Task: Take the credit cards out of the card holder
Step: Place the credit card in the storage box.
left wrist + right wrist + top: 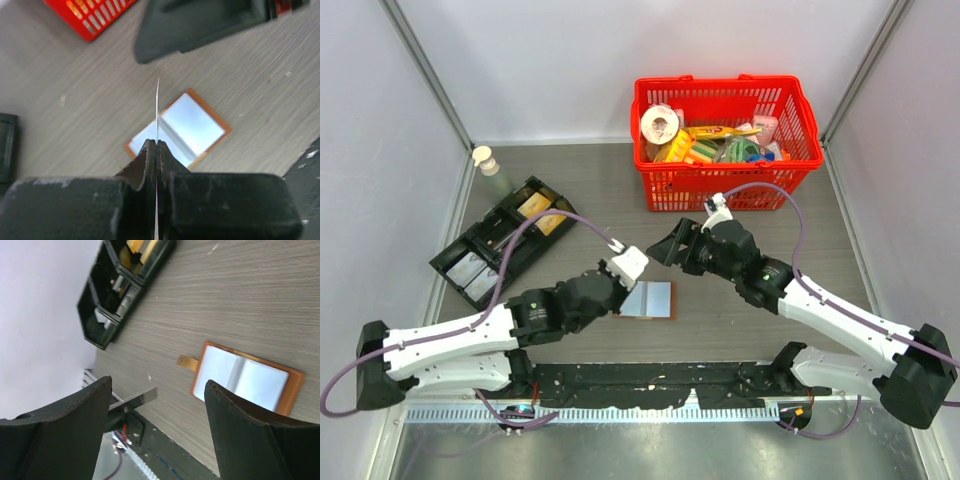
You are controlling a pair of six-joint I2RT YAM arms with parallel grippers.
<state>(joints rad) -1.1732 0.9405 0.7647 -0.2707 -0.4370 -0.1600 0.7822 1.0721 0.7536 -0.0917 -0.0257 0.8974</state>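
Since the card holder (648, 300) lies spread open and flat, pale grey-blue inside up, toward the near edge of the table (620, 190) and about midway along it, you have it between your two arms. Its little closing tab (187, 361) sticks out flat from one short side. Over the holder's left part, your left gripper (157, 145) has its fingers pressed together on a credit card (157, 107). The card shows as a thin pale edge and a bit of flat grey face standing out of the pinch, and it looks lifted clear of the holder. Your right gripper (159, 384) hangs just beyond the holder's far edge with its jaws spread wide and nothing between them. Whether more cards sit in the pockets I cannot tell (lining and a pale card would look alike from here).

Expect the holder to be light and soft. A tug on a card will likely drag or lift it, so I would pin one leaf down or nip the brown border, not the tab, which looks floppy. Cards are thin, stiff and slick; take one squarely by a protruding edge or it may slip out. Farther off, the black compartmented tray (500, 240) lies toward the left edge, and the red basket (725, 140) stands at the back, a little right of centre.
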